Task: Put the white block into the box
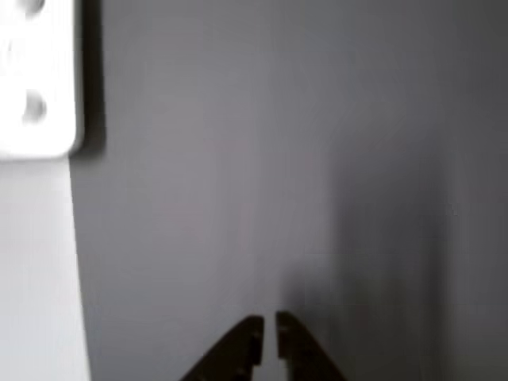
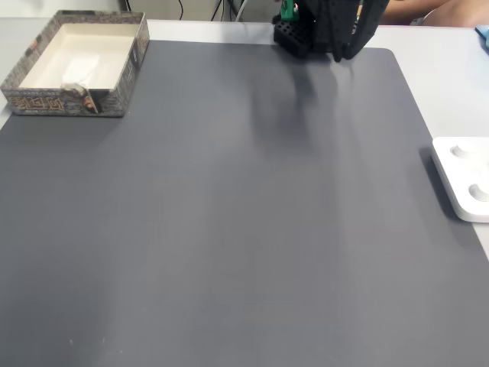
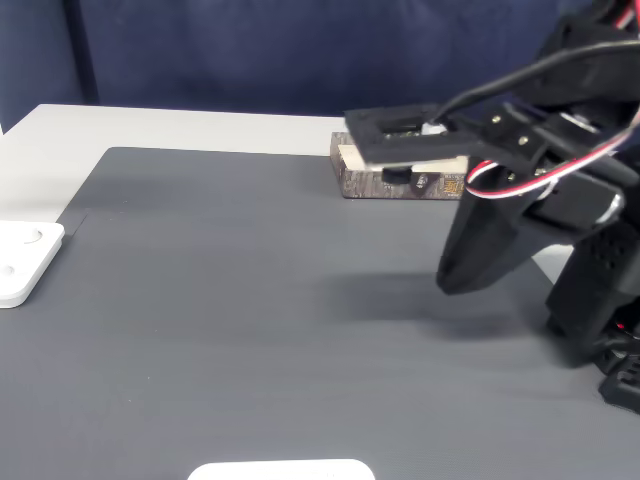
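Top-left corner of a fixed view: box sits at mat edge, brown speckled rim, cream inside. White block lies inside it on the floor, near the front wall, w/ a small greyish bit beside it. Block clear of the arm.

Mat dark grey, covers most of the table. White panel w/ round knobs at mat's right edge in that view, well apart from box; same panel at left edge in another fixed view, and blurred at top-left in other view.

Arm black, folded back at far edge of mat, opposite side from box along that edge. In another fixed view the arm fills the right side, w/ red/white/black wires; box partly hidden behind it, block not visible there.

Gripper in other view: 2 dark tips at bottom edge, nearly closed, thin gap between, nothing held. Hangs over bare mat, picture blurred.
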Robot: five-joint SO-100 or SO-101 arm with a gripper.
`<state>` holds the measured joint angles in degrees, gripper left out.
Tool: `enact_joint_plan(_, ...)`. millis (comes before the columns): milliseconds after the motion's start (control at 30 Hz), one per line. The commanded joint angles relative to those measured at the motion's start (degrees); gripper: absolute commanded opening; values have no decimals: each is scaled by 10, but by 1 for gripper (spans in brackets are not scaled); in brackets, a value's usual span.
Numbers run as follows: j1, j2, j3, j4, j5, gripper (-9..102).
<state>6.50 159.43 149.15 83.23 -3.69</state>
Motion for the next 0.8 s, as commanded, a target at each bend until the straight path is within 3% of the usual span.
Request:
enact_joint_plan(0, -15, 80, 38, -15, -61, -2)
enact_joint_plan(267, -23, 183, 150, -116, -7, -2)
enact_joint_plan(767, -11, 275, 243, -167, 4, -2)
